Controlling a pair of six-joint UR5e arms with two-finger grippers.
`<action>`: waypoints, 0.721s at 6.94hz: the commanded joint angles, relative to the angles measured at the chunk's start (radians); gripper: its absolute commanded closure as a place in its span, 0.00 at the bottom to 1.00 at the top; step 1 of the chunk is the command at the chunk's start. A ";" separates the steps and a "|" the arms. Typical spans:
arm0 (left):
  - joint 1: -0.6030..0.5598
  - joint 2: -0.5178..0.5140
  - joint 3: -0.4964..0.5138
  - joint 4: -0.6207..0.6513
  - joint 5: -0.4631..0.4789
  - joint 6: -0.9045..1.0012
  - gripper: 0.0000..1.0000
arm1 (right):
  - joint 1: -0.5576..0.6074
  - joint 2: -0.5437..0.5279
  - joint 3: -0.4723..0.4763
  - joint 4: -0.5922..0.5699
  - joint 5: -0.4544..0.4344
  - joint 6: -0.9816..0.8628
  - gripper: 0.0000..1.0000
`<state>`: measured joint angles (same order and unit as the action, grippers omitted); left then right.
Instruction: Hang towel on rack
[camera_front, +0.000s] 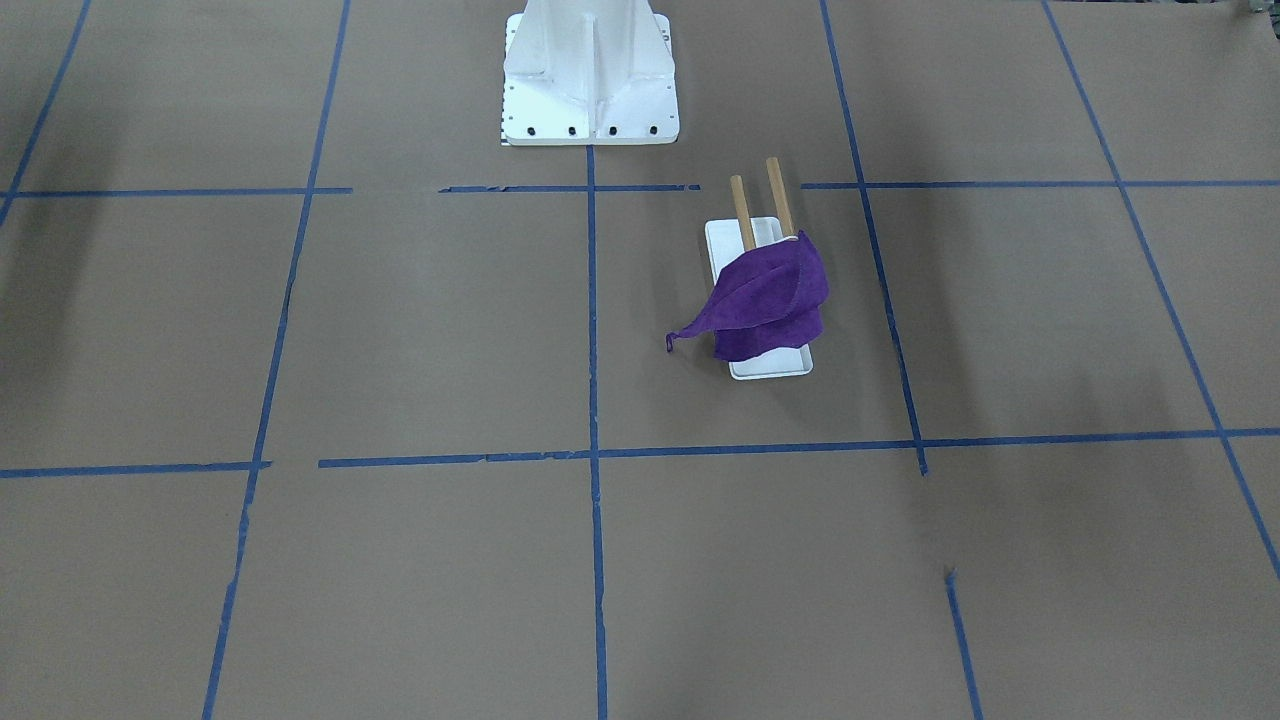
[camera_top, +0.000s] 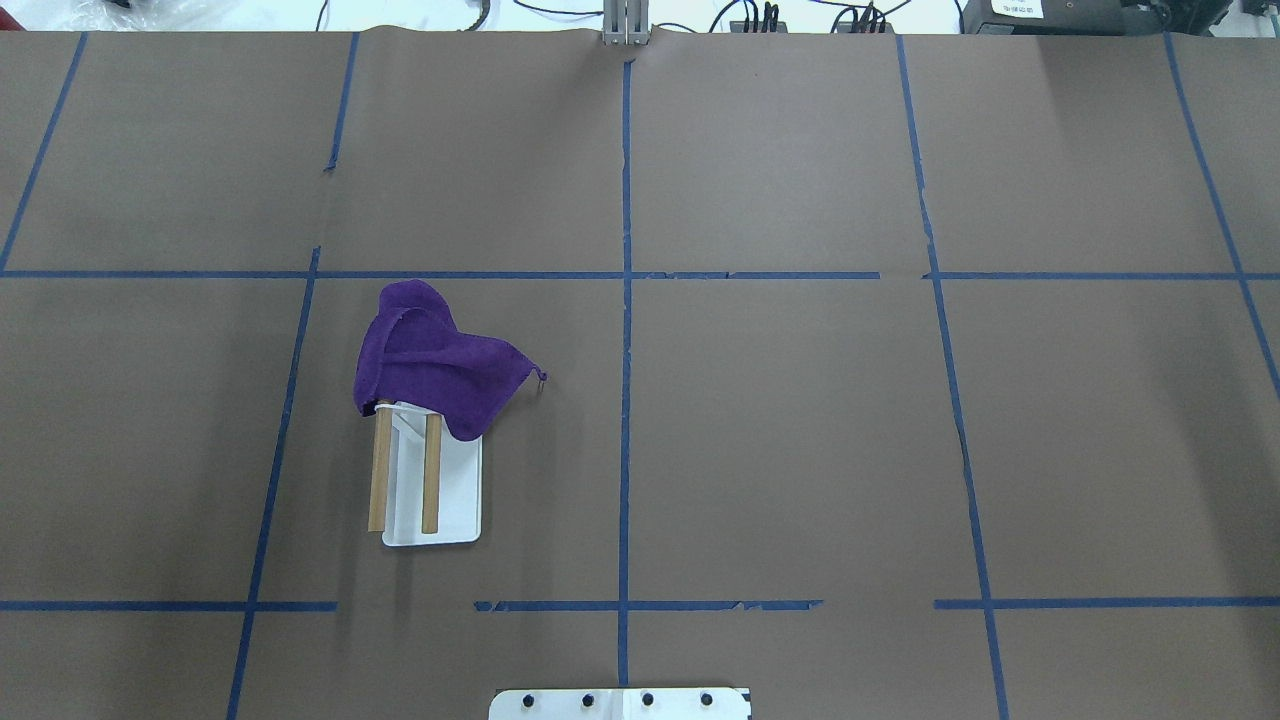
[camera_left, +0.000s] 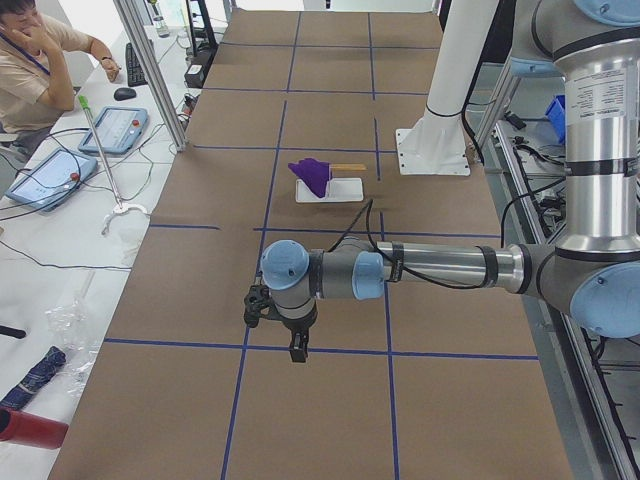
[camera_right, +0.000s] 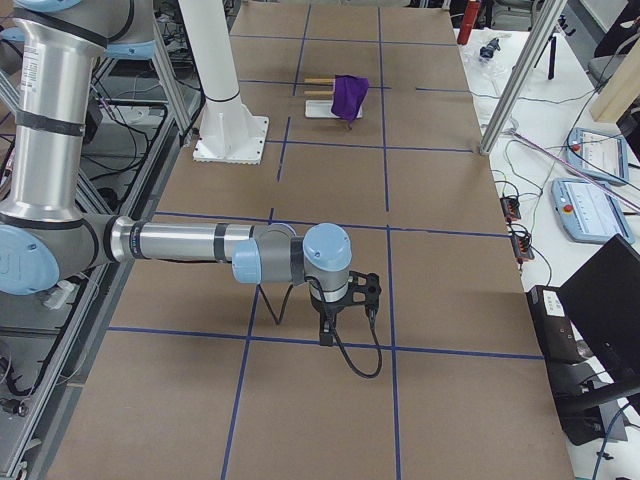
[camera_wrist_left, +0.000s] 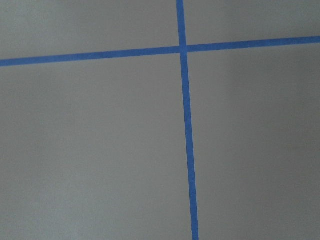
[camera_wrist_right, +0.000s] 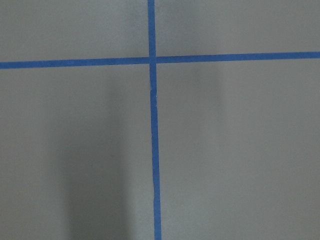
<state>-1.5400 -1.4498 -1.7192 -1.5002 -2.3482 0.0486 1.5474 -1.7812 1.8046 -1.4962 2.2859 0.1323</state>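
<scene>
The purple towel (camera_front: 765, 295) lies bunched over one end of the rack's two wooden rods (camera_front: 742, 210), the end away from the robot, and spills onto the white base (camera_front: 770, 366). Its corner loop (camera_front: 669, 345) rests on the table. Towel (camera_top: 425, 365) and rack base (camera_top: 455, 490) sit in the left half of the overhead view. My left gripper (camera_left: 298, 350) shows only in the exterior left view, far from the rack, well above the table. My right gripper (camera_right: 325, 335) shows only in the exterior right view, also far off. I cannot tell whether either is open or shut.
The large white bolted pedestal (camera_front: 590, 80) stands behind the rack on the robot's side. Blue tape lines (camera_top: 626, 330) grid the brown table cover. An operator (camera_left: 40, 60) and tablets (camera_left: 110, 128) sit beside the table. Both wrist views show only brown cover and tape.
</scene>
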 joint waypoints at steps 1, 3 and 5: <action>-0.002 0.011 -0.042 0.008 0.001 0.000 0.00 | -0.003 -0.006 0.015 -0.003 -0.045 0.003 0.00; 0.001 -0.006 -0.042 0.005 0.063 0.004 0.00 | -0.003 -0.006 0.012 -0.001 -0.039 0.004 0.00; 0.003 -0.012 -0.042 -0.003 0.098 0.000 0.00 | -0.003 -0.003 0.012 0.001 -0.040 0.012 0.00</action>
<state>-1.5379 -1.4576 -1.7596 -1.5007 -2.2676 0.0501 1.5447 -1.7857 1.8163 -1.4962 2.2467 0.1402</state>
